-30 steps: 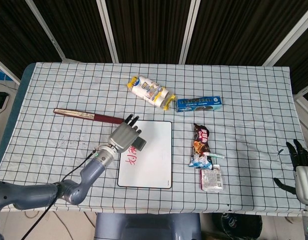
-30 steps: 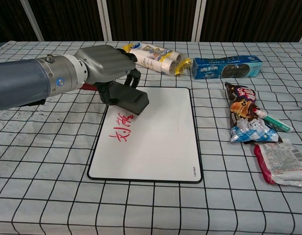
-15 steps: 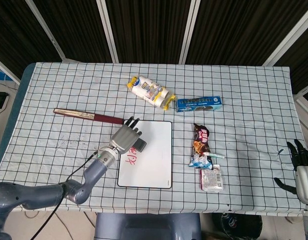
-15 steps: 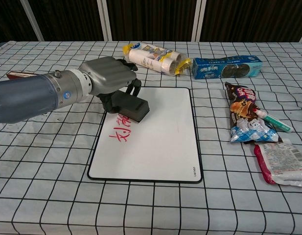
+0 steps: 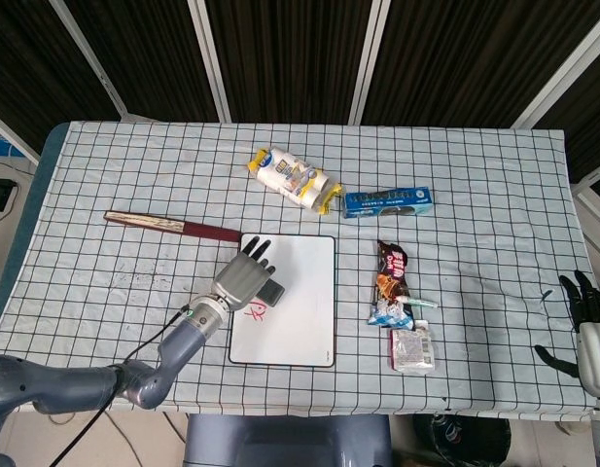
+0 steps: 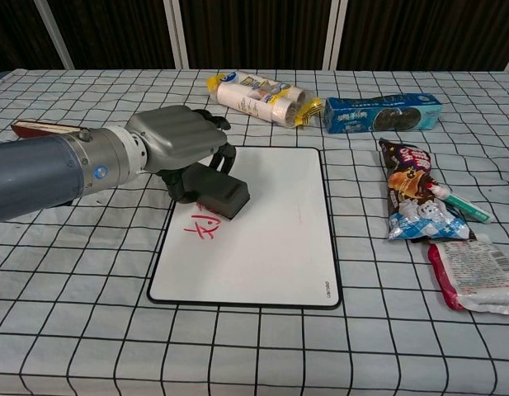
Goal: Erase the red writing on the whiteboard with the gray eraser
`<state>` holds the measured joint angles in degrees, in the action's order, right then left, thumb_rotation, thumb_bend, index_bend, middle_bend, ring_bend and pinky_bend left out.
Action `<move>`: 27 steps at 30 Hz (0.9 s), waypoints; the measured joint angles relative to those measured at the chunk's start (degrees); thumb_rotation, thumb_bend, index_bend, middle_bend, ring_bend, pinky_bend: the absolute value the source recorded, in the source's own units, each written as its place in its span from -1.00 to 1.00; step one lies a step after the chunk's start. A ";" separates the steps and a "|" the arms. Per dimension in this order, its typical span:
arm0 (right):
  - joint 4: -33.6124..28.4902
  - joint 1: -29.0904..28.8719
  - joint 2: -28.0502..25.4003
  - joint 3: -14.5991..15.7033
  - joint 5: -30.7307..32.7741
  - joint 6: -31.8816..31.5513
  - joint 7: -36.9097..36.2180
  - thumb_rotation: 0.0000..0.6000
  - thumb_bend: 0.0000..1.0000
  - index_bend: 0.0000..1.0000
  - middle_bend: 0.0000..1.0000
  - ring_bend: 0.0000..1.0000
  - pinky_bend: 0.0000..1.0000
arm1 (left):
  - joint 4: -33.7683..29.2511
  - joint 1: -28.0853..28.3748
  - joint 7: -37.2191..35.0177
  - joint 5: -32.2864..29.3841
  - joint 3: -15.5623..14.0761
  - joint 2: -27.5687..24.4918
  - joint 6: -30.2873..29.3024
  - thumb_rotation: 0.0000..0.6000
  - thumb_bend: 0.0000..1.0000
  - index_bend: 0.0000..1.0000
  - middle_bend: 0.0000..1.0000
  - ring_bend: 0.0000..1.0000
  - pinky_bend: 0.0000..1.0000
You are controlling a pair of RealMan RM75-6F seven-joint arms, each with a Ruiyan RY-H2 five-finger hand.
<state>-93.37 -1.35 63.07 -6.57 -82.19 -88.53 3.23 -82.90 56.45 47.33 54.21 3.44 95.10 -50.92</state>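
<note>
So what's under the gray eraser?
The gray eraser, held by the left hand, sits on the whiteboard. Some red writing shows just in front of it. Whatever is directly beneath the eraser is covered.

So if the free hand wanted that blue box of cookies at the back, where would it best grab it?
Probably across the middle of the blue cookie box, coming down from above. It lies flat on the table with its long side facing the robot, so its narrow width fits between fingers and thumb. Its ends are less handy: the yellow-ended snack pack lies close by its left end.
</note>
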 measured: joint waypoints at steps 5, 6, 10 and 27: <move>0.01 0.00 -0.02 0.01 -0.06 0.00 -0.09 1.00 -0.82 -0.99 -0.94 -0.73 -0.63 | -4.04 -0.79 2.20 -0.89 -1.97 -1.59 -1.15 1.00 -0.37 -0.19 -0.16 -1.00 -0.85; 0.02 0.00 -0.02 0.02 -0.08 -0.01 -0.08 1.00 -0.82 -0.99 -0.94 -0.73 -0.63 | -4.82 -0.93 2.47 -0.95 -2.31 -1.90 -1.38 1.00 -0.37 -0.19 -0.16 -1.00 -0.85; -0.01 0.02 -0.01 -0.02 -0.13 -0.15 -0.04 1.00 -0.82 -0.99 -0.94 -0.73 -0.63 | -8.36 -1.72 2.88 0.27 -4.32 -3.40 -2.15 1.00 -0.37 -0.19 -0.16 -1.00 -0.85; -0.06 0.06 0.17 -0.01 -0.17 -0.27 0.15 1.00 -0.82 -0.99 -0.94 -0.73 -0.63 | -11.19 -2.33 4.61 4.81 -6.30 -3.94 -3.61 1.00 -0.37 -0.19 -0.16 -1.00 -0.86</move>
<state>-93.43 -1.29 63.25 -6.58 -82.36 -88.80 3.38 -94.09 54.11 51.94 59.02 -2.86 91.16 -54.52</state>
